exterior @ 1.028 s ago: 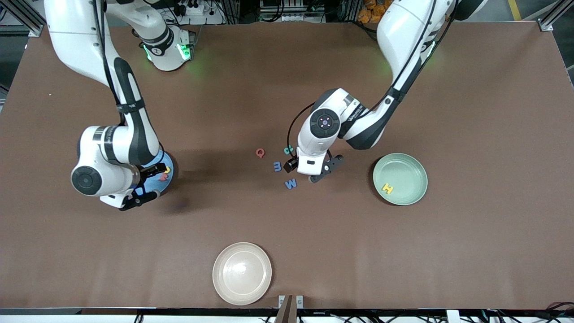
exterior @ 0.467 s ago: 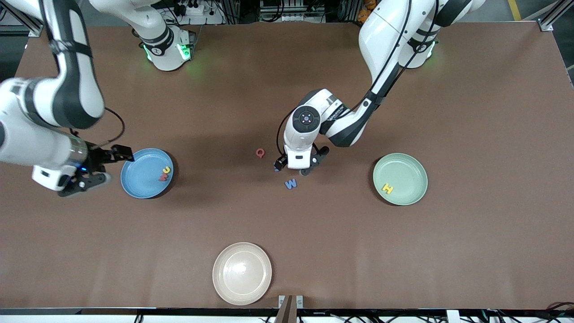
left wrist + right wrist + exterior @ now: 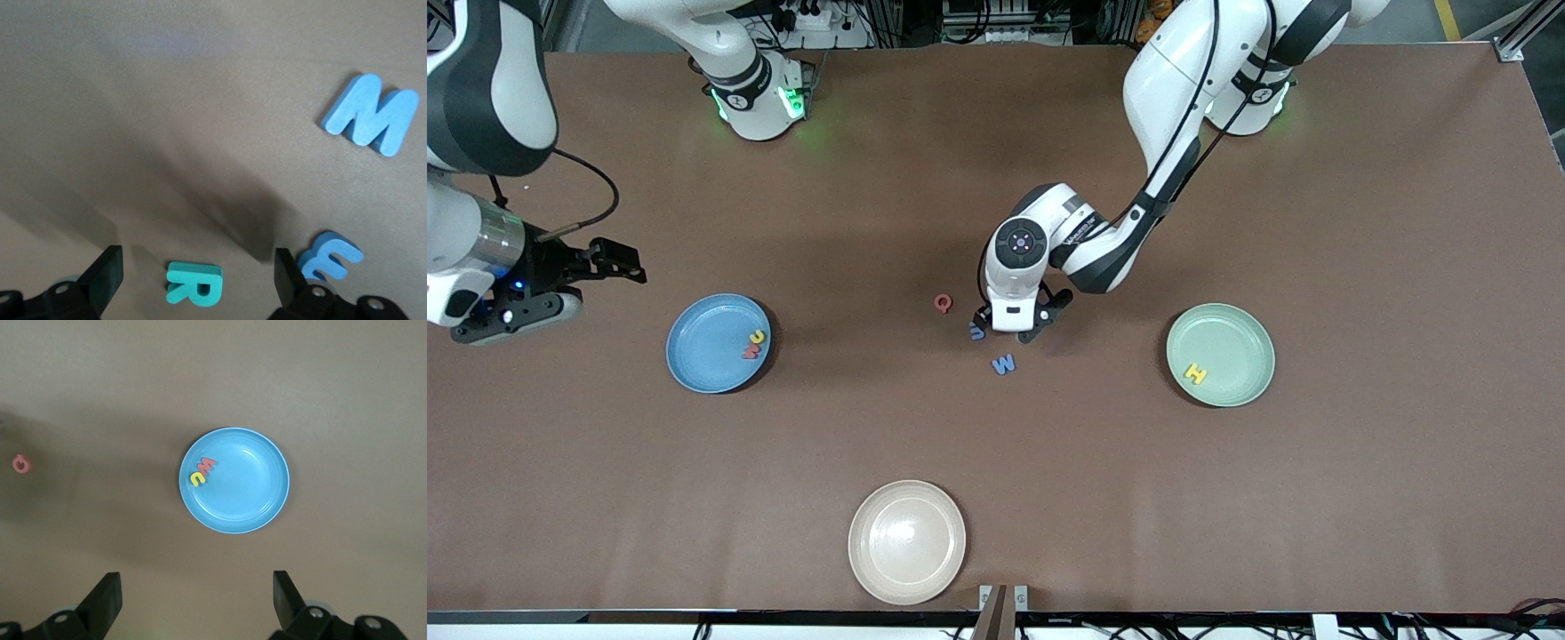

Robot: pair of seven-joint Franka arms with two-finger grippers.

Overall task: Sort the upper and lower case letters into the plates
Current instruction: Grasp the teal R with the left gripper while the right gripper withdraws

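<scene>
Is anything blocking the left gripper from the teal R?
Nothing visible does. The left gripper is open with the teal R lying between its fingers on bare table; the small blue m lies beside one finger, outside the gap.

matt brown table (image 3: 1360, 498), glossy plastic cream plate (image 3: 907, 542), matt foam-like teal letter r (image 3: 195, 283)
</scene>
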